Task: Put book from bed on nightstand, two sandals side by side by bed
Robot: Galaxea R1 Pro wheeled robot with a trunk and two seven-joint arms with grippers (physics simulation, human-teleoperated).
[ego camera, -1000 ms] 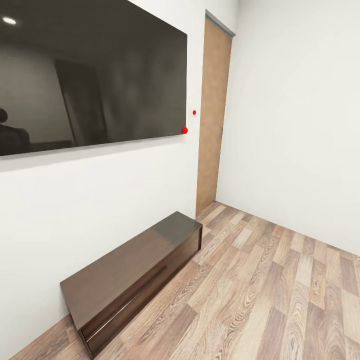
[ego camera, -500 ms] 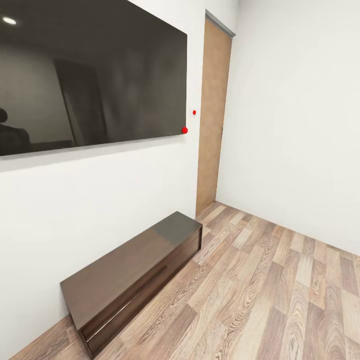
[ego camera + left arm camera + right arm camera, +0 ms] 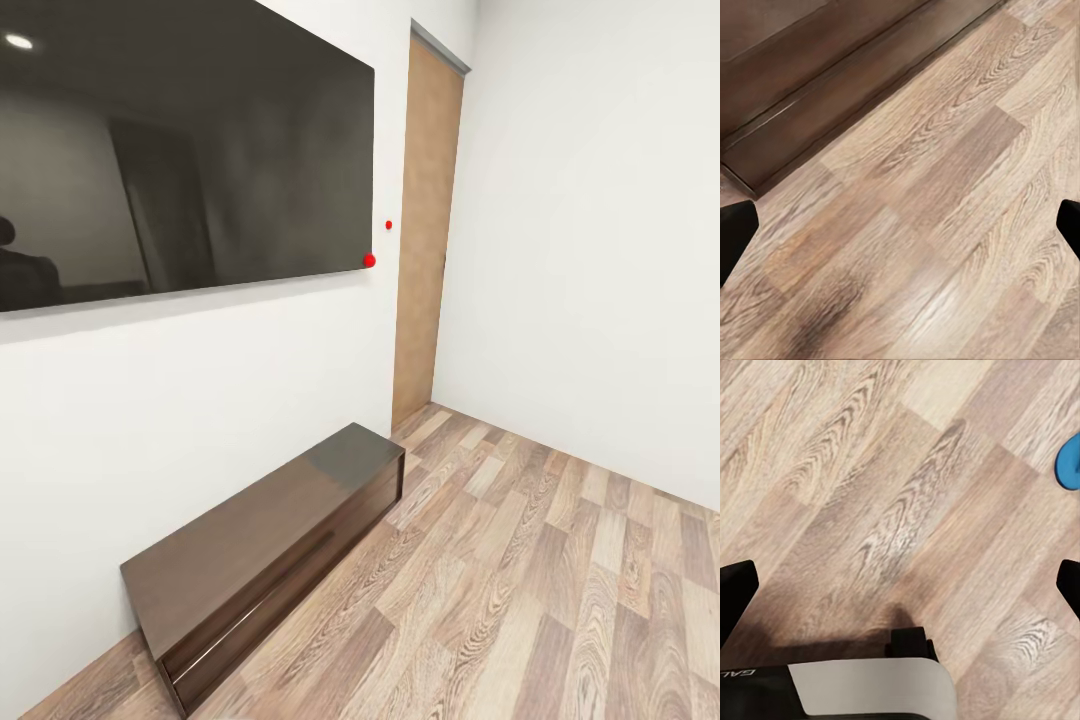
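The left gripper (image 3: 900,229) has black fingertips (image 3: 735,225) with blunt, squared ends. The right gripper (image 3: 900,585) has the same black tips (image 3: 735,585). By it sits a rounded white body panel (image 3: 870,686) beside a black part with pale lettering "GAL" (image 3: 735,673), and a small black block (image 3: 907,643).

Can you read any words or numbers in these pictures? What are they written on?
"GAL": white letters, cut off by the picture's edge, on a black robot part in the right wrist view.
No other words or numbers: none on the big dark screen, the long brown bench, the door or the wood floor.
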